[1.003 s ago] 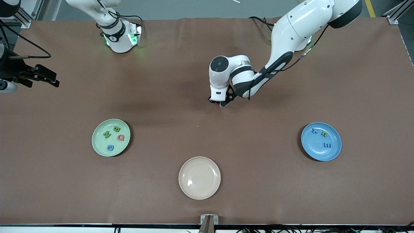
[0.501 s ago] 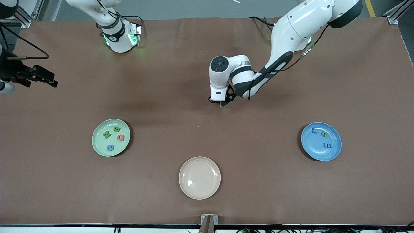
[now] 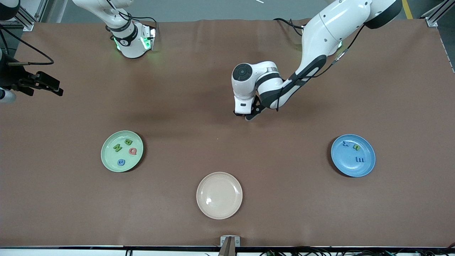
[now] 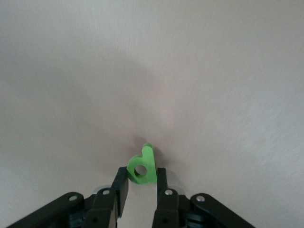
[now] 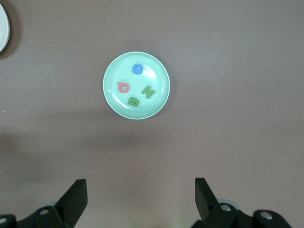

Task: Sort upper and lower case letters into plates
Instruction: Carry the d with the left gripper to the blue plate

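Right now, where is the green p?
The green p is pinched in the left pincer, over bare table mid-way between the arms' ends, farther from the front camera than all plates.

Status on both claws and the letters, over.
Left claw shut on green letter over bare mid-table. Right claw open, waiting. Four letters in mint plate, three in blue plate. Nothing in the way.

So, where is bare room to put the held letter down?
Free: most of the blue plate, beside its three letters, and the whole beige plate. The green plate is crowded. The left tool grips the green letter.
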`<state>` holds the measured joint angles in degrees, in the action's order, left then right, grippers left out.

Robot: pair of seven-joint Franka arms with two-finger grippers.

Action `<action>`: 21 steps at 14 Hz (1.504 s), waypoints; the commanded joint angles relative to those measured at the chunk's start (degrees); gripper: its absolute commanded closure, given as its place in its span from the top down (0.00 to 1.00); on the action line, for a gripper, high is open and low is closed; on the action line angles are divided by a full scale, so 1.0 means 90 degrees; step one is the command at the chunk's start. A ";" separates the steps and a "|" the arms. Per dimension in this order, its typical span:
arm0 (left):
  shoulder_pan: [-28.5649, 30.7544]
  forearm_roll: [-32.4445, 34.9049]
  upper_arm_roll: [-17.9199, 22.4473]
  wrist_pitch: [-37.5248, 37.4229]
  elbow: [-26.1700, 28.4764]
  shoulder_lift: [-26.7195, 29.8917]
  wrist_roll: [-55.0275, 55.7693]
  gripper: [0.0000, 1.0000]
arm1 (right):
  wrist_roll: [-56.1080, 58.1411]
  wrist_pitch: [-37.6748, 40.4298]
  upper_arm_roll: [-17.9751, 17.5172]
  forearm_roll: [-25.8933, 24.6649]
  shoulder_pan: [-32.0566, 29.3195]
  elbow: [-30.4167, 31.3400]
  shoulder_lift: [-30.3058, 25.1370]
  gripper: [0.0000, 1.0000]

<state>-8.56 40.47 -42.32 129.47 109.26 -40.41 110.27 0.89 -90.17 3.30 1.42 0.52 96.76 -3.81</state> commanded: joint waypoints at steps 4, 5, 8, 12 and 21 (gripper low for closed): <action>0.1914 -0.0151 -0.1438 -0.0916 -0.0089 0.0574 -0.2228 0.00 | 0.0058 -0.0030 -0.0024 -0.0021 -0.0116 0.0186 -0.0250 1.00; 0.2391 -0.0141 -0.1759 -0.1238 -0.0186 0.0574 -0.2910 0.00 | 0.0058 -0.0030 -0.0024 -0.0021 -0.0117 0.0186 -0.0250 1.00; 0.3253 -0.0151 -0.2191 -0.2244 -0.0635 0.0574 -0.5476 0.00 | 0.0097 -0.0040 -0.0034 -0.0069 -0.0087 0.0196 -0.0250 1.00; 0.4102 -0.0054 -0.2202 -0.2725 -0.0920 0.0584 -0.7998 0.00 | 0.0106 -0.0049 -0.0054 -0.0197 -0.0097 0.0186 -0.0241 1.00; 0.6448 0.0863 -0.2105 -0.0813 0.0154 0.0282 -1.0386 0.00 | 0.0116 -0.0020 -0.0044 -0.0197 -0.0107 0.0089 -0.0202 1.00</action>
<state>46.93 44.90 -60.98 118.42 108.46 -36.66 18.68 1.42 -90.20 3.57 0.34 0.37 96.70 -4.18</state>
